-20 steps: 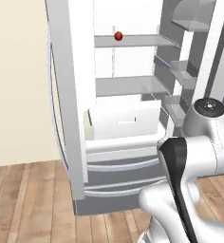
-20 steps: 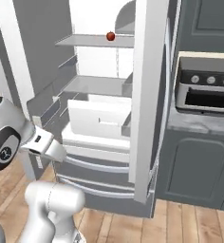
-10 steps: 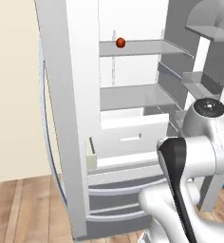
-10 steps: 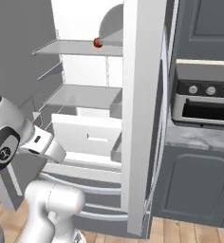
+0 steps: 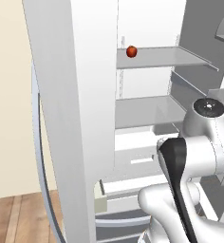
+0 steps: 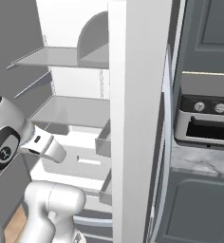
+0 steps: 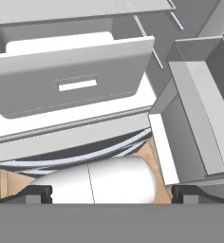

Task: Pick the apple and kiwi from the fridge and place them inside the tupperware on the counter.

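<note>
gripper [image 7: 112, 192]: I see its two dark tips far apart at the near edge, jaws wide, holding nothing | below it: my own white arm and wood floor | apple [image 5: 131, 51]: on upper shelf [image 5: 166, 56] of open fridge [image 5: 71, 95], left end | right: oven [image 6: 206, 121] on counter [image 6: 199, 161]

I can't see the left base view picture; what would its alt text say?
A small red apple sits at the left end of the upper shelf inside an open pale fridge. The robot's white arm rises at lower right, in front of a white drawer; wood floor shows at lower left.
</note>
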Tool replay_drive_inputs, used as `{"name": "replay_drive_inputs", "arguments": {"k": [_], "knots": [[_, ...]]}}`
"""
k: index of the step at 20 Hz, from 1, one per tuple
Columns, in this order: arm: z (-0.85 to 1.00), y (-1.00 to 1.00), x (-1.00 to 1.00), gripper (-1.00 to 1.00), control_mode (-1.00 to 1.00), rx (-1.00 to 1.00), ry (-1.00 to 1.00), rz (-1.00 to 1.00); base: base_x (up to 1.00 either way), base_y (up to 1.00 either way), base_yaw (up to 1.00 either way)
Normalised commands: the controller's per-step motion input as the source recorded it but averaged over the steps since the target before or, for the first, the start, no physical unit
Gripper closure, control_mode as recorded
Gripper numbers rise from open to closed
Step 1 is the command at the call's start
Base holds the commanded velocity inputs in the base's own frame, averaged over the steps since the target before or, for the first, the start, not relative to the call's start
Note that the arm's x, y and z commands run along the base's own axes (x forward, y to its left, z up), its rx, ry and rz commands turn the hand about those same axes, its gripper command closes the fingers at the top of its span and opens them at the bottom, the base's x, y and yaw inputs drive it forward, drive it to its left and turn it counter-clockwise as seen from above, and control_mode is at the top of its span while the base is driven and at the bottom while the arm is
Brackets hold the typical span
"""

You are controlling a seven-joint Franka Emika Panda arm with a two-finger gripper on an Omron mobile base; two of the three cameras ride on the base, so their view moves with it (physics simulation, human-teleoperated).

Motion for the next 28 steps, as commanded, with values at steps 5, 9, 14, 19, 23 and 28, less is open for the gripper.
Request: {"name": "replay_drive_inputs", "arguments": {"k": [5, 9, 14, 19, 23, 28], "knots": [[0.0, 0.0, 0.0, -1.0, 1.0, 0.0, 0.0, 0.0, 0.63, 0.15, 0.0], [0.0, 0.0, 0.0, -1.0, 1.0, 0.0, 0.0, 0.0, 0.6, 0.17, 0.0], [0.0, 0.0, 0.0, -1.0, 1.0, 0.0, 0.0, 0.0, 0.43, 0.18, 0.0], [0.22, 0.04, 0.17, -1.0, -1.0, 0.0, 0.0, 0.0, 0.22, 0.1, 0.0], [0.76, 0.11, 0.56, -1.0, -1.0, 0.0, -0.06, 0.05, 0.0, 0.0, 0.0], [0.85, 0.14, 0.71, -1.0, -1.0, 0.0, -0.05, 0.14, 0.0, 0.0, 0.0]]}}
